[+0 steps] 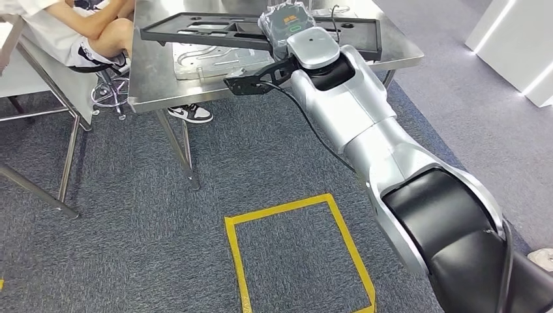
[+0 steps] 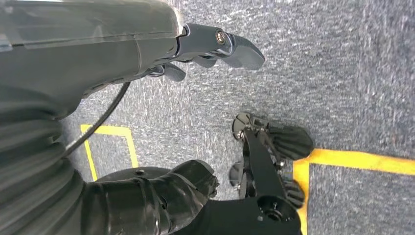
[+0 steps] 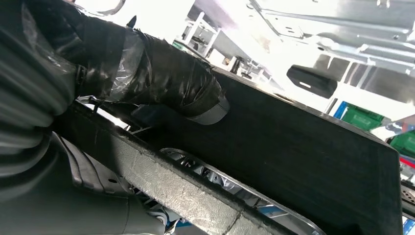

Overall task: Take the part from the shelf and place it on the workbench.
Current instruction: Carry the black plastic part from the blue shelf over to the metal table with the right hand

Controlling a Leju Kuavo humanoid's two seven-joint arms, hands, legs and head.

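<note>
The part is a long black frame-like panel (image 1: pixel 195 31) lying across the steel workbench (image 1: pixel 149 78), above a silver pressed metal sheet (image 1: pixel 215 62). My right hand (image 1: pixel 288 25), at the end of the outstretched silver arm, grips the panel near its middle. In the right wrist view the taped thumb (image 3: pixel 161 81) presses on the panel's black face (image 3: pixel 303 156). I cannot tell whether the panel rests on the bench or hangs just over it. My left hand (image 2: pixel 205 46) hangs over the blue-grey carpet with its fingers apart and nothing in them.
A person (image 1: pixel 78 26) sits on a chair at the bench's far left, one sneaker (image 1: pixel 191 113) under the bench edge. A yellow taped square (image 1: pixel 297 254) marks the carpet in front of me. A second table's legs (image 1: pixel 65 163) stand left, a white cabinet (image 1: pixel 515 45) right.
</note>
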